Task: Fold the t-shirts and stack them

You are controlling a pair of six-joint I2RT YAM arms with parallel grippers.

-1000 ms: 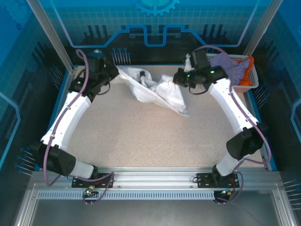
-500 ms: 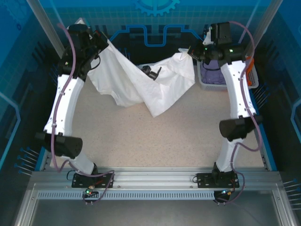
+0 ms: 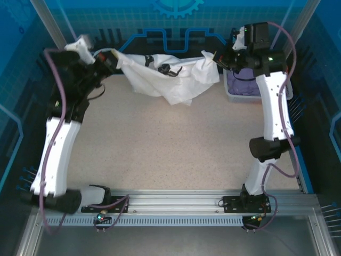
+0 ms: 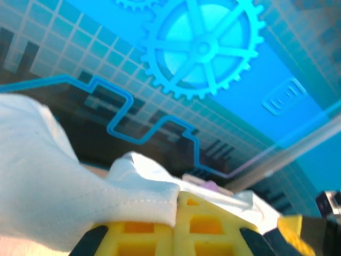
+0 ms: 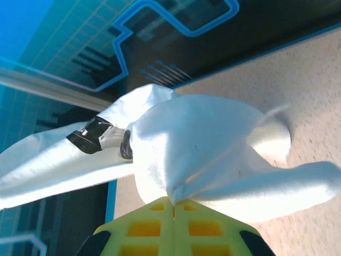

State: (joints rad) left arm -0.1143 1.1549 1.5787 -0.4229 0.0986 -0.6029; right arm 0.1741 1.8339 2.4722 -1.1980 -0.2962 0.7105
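white t-shirt [image 3: 170,80] is in the air at the far edge of the table [image 3: 170,160], long axis left-to-right, strung between both grippers. Middle sags; can't tell if the lowest fold touches the tabletop.

right gripper [image 3: 217,57]: jaws closed on a bunched corner, cloth comes straight out of the pad seam [image 5: 173,205].

left gripper [image 3: 109,57]: hem sits at its tips, pads look close together [image 4: 177,213]. Can't tell if it's actually pinching.

Each arm has one end, so neither is nearer.

Likely next: lay it flat. Room is toward the bases. The back panel is just behind the cloth. The basket [image 3: 234,96] with a lavender shirt [image 3: 245,85] is just beside the right end, so keep that corner left of it.
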